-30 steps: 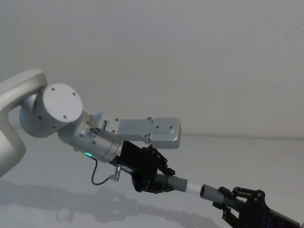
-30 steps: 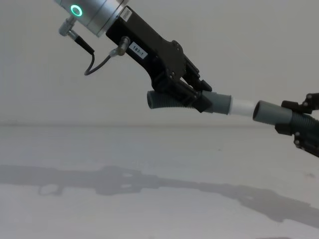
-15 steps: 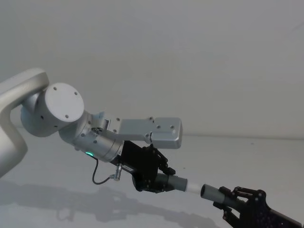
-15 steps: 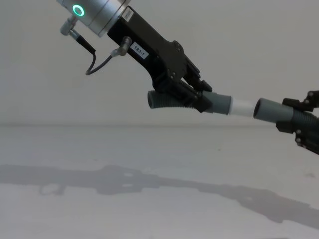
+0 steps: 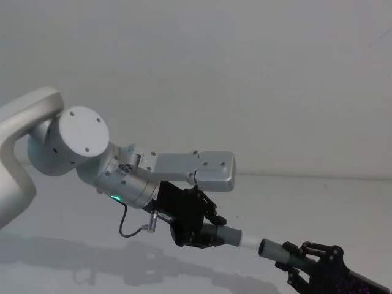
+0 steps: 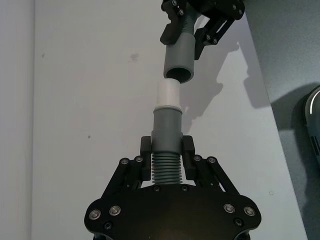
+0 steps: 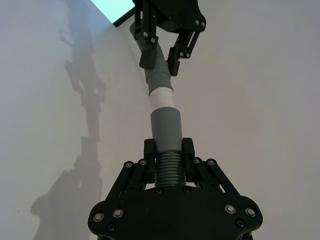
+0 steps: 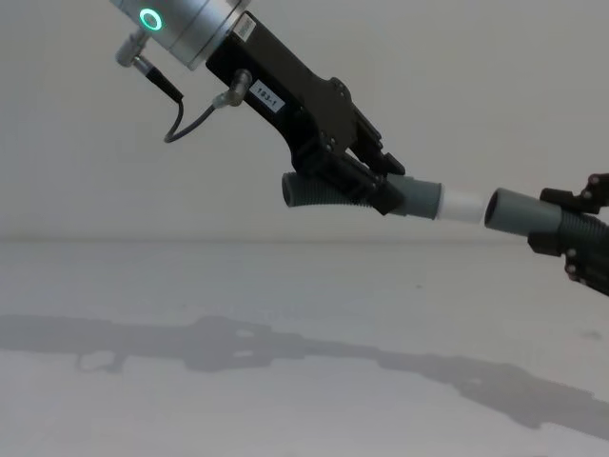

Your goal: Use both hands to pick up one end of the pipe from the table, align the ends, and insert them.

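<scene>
Bare white desk (image 8: 285, 381) below; left end effector (image 8: 366, 186) clamps the stub pipe (image 8: 419, 199), its white stub (image 8: 462, 205) just short of the mouth (image 8: 497, 209); right end effector (image 8: 571, 243) clamps that pipe (image 8: 528, 216); square axes, then push gently.

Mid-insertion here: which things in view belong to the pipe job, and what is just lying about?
In the job:
left gripper, holding the white-tipped pipe piece
right gripper, holding the open-mouthed pipe piece

Lying about:
nothing on the table, apart from shadows

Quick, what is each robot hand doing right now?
Left gripper: closed, holding the pipe piece with the white tip.
Right gripper: closed, holding the open-mouthed pipe piece.
</scene>
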Tool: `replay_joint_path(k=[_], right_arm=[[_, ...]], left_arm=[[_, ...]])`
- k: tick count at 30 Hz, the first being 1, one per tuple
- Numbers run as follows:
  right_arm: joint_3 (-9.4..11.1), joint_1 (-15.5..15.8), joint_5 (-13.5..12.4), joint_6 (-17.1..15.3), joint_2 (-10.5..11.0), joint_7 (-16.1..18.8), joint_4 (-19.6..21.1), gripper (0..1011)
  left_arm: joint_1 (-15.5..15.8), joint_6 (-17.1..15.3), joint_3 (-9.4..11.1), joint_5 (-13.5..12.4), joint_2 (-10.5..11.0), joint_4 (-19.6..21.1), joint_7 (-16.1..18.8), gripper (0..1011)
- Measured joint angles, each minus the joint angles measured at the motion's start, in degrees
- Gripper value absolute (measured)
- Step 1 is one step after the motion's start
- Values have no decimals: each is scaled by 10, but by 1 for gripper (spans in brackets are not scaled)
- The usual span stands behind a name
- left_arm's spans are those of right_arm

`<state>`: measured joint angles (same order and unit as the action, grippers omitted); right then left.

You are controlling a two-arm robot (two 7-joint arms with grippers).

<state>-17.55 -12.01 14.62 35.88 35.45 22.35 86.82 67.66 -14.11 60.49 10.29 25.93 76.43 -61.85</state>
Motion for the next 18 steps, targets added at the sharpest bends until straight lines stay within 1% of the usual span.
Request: replay_joint_path(k=[18], right_arm=[[-10, -5, 7, -10, 4, -5, 1, 291]], left_arm=[[-3, -2, -4, 0, 4, 7, 3, 327]])
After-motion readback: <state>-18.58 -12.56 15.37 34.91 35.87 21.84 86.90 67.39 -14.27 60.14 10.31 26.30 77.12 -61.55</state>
